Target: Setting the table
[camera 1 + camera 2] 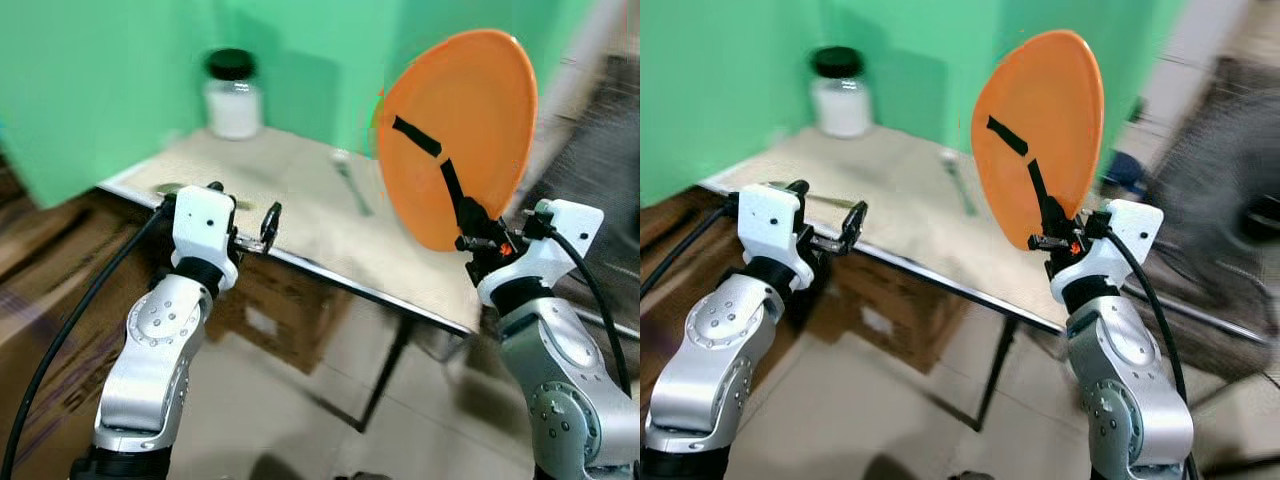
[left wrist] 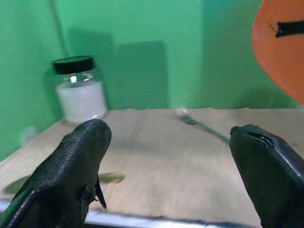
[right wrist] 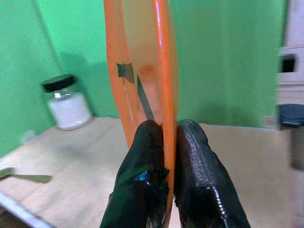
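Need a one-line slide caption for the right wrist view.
Right tool clamps the upright orange plate by its rim above the table, jar behind.

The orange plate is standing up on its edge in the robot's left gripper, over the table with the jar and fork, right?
Not quite: the right gripper pinches the orange plate, as the right wrist view shows. The left gripper is open. The rest holds.

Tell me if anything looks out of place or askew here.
The orange plate stands on edge in the air over the table, pinched at its rim by the right gripper. The fork lies alone.
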`<state>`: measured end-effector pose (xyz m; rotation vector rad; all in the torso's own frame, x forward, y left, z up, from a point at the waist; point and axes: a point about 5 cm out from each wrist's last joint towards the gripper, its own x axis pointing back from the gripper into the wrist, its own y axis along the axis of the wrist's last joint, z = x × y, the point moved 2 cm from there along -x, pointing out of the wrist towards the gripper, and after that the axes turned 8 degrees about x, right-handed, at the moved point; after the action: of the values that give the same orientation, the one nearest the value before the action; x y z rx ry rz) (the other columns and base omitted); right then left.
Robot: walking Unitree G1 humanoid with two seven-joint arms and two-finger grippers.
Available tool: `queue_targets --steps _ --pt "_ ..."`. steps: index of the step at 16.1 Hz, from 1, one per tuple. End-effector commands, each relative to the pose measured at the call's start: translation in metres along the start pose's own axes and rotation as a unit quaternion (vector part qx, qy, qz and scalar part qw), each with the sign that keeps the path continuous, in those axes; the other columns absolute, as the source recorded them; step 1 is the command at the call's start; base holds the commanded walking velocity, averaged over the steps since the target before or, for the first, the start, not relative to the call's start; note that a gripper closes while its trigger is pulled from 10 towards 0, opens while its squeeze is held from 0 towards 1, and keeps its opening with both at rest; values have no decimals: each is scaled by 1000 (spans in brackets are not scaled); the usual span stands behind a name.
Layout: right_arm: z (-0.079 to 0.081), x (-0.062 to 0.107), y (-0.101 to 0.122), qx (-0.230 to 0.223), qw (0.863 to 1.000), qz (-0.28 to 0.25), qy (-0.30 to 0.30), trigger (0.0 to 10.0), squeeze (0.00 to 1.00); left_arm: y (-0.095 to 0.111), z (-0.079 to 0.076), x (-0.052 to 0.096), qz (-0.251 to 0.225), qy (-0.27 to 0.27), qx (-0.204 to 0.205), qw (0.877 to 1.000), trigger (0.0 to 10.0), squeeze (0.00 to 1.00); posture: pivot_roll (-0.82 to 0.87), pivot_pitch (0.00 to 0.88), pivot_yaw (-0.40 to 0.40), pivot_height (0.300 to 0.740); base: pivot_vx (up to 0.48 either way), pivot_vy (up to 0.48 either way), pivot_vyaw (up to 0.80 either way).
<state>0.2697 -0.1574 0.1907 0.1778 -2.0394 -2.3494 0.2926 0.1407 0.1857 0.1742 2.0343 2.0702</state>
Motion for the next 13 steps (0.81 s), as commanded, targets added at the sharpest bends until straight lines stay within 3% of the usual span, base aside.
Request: queue_targets --steps 1,6,13 --pt "2 -1 10 11 1000 -29 5 10000 0 3 1 -2 -6 -2 -3 1000 10000 0 -35 0 -71 740 0 0 -800" --pt "-3 6 5 28 999 -21 -15 10000 0 1 -4 -8 -4 -13 -6 1000 10000 0 -57 0 -51 740 0 0 -800" --pt "-2 2 2 22 999 -19 -14 10000 0 -1 -5 1 6 -17 -12 1000 10000 0 -1 0 -83 740 0 0 -800"
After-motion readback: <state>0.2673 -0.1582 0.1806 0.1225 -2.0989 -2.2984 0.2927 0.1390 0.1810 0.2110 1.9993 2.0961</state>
